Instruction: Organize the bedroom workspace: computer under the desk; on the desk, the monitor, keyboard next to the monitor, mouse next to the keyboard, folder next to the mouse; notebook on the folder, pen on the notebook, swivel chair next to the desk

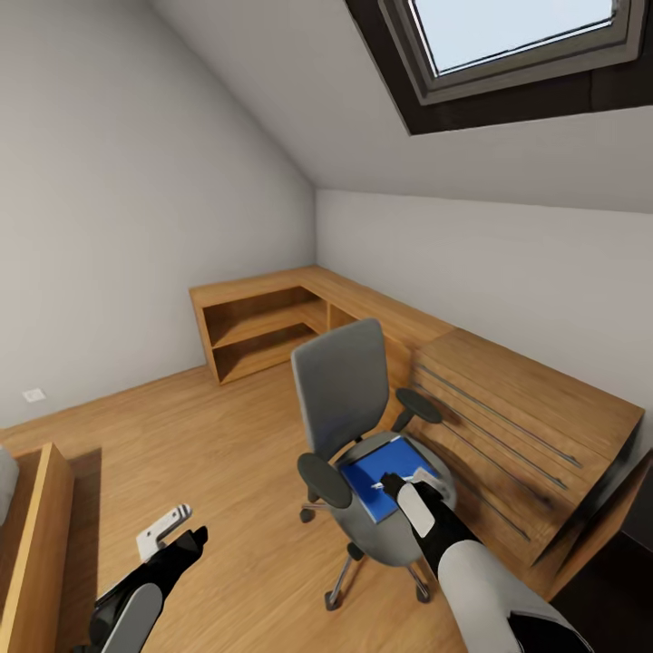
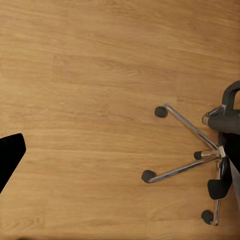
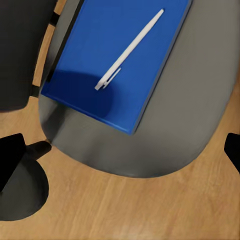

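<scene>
At lower centre of the head view, the chair (image 1: 358, 426) stands on the wood floor (image 1: 209, 472), the blue folder (image 3: 117, 55) flat on its seat with the pen (image 3: 131, 49) on top. The right gripper (image 1: 397, 482) hovers over the folder, fingers spread and empty. The left gripper (image 1: 177, 531), lower left, is released.

Above seat: open air over the flat bright-blue folder (image 3: 117, 60) and thin white pen (image 3: 129, 50).
Seat sides: black armrests (image 1: 324, 480) flank it; grey backrest (image 1: 340, 384) blocks the rear.
Right of frame: light wooden chest (image 1: 531, 435) stands close.
Left: bare wooden floor (image 1: 199, 472).
</scene>
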Controlling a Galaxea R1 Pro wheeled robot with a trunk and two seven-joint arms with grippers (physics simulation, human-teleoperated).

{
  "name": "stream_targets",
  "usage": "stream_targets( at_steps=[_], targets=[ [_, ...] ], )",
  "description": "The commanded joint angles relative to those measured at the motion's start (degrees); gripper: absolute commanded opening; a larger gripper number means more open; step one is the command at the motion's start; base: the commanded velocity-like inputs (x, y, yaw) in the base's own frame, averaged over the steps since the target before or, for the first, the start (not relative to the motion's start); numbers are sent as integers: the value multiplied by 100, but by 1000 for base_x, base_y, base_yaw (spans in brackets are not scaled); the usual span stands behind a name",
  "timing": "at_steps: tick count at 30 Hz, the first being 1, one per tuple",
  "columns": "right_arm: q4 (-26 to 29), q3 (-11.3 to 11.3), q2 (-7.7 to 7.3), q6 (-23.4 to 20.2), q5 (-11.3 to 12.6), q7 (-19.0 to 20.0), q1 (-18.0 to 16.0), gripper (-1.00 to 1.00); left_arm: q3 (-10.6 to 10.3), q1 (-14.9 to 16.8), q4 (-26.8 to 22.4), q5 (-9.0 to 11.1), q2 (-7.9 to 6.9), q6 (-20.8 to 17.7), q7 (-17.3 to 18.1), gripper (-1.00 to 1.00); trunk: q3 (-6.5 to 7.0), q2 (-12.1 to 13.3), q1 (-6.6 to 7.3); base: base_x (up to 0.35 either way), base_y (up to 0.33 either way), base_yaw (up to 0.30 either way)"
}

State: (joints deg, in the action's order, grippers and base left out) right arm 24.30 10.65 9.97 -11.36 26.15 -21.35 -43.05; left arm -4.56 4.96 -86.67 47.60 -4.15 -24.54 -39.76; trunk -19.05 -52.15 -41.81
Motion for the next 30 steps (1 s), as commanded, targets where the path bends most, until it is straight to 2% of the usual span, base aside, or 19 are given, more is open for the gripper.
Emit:
stream_targets(
  at_steps=[1, 8, 22, 26, 30],
  targets=[
    [14, 8, 3, 34, 35, -27, -2, 100, -19, 5, -8, 38, -6, -8, -55, 100, -1, -5, -1, 0, 0, 67],
    [5, -7, 3, 452, 30, -34, 6, 100, -33, 5, -8, 34, -14, -15, -66, 100, 54, -5, -1, 0, 0, 94],
    [4, -11, 3, 472, 22, -19, 7, 100, -51, 5, -8, 38, -9, -7, -75, 100, 149, -5, -1, 0, 0, 87],
    [-1, -21, 3, 476, 22, -3, 7, 100, -236, 5, -1, 38, -16, 0, -82, 100, 151, -5, -1, 0, 0, 10],
    [3, -21, 3, 473, 21, -7, 7, 100, -289, 5, 0, 38, -15, 2, -77, 100, 152, -5, -1, 69, 0, 2]
  ],
)
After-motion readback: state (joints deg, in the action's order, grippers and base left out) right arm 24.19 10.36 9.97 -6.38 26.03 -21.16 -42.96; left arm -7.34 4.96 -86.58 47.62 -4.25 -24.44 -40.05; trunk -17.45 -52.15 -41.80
